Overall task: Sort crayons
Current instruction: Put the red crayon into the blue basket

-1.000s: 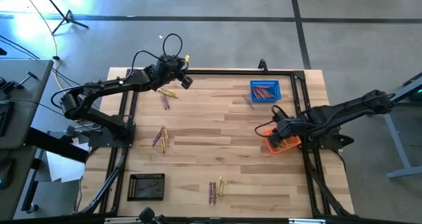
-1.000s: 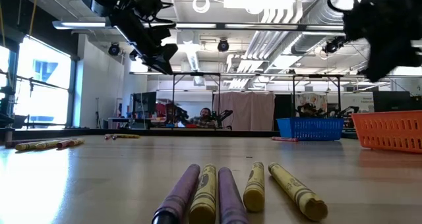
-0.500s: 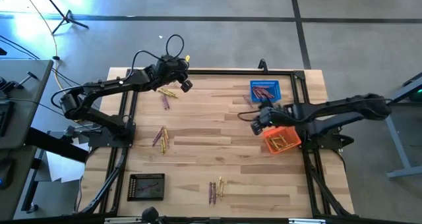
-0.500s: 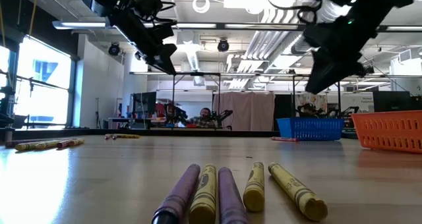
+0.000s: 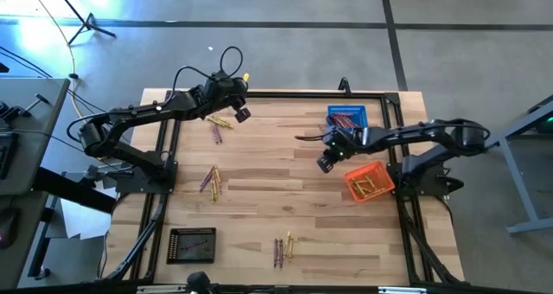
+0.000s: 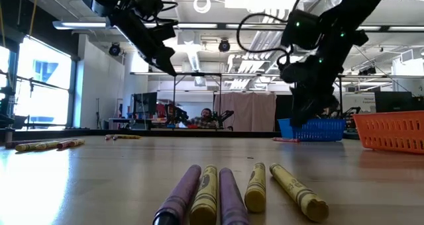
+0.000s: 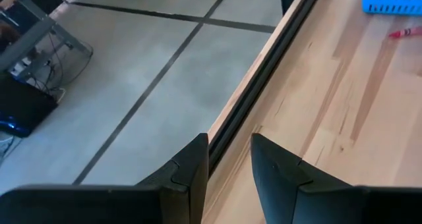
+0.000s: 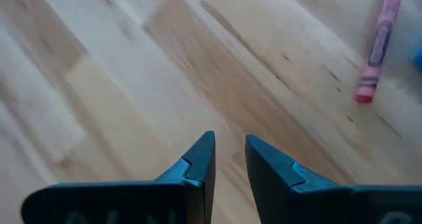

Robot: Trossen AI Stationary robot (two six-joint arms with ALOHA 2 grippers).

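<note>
Nearest, on the front of the pale plank counter (image 5: pixel 285 199), a row of purple and yellow crayons (image 6: pixel 232 192), close side by side: round, paper-wrapped, waxy, so likely to roll off together or come up two at a time under a careless pinch. Off to one side of them, a black mesh basket (image 5: pixel 191 245), light and rigid, easily shoved by a low sweep. Further in, a second small cluster (image 5: pixel 211 180) of the same sticks on smooth, slick-looking wood. Beyond that, an orange mesh basket (image 5: pixel 370 183) with yellow sticks inside, and beside it the right pincer (image 5: pixel 323 163), empty, fingers a little apart, above bare boards. Just past it, a lone red crayon (image 8: pixel 377 46) close to the blue mesh basket (image 5: pixel 346 118), so probably at risk of being nudged under the basket wall or clipped along with the mesh. Farthest, the left pincer (image 5: pixel 243 114), empty with a narrow gap, raised over the back rail near a last cluster (image 5: pixel 218 125), close enough to the edge for a bumped stick to drop to the floor.
</note>
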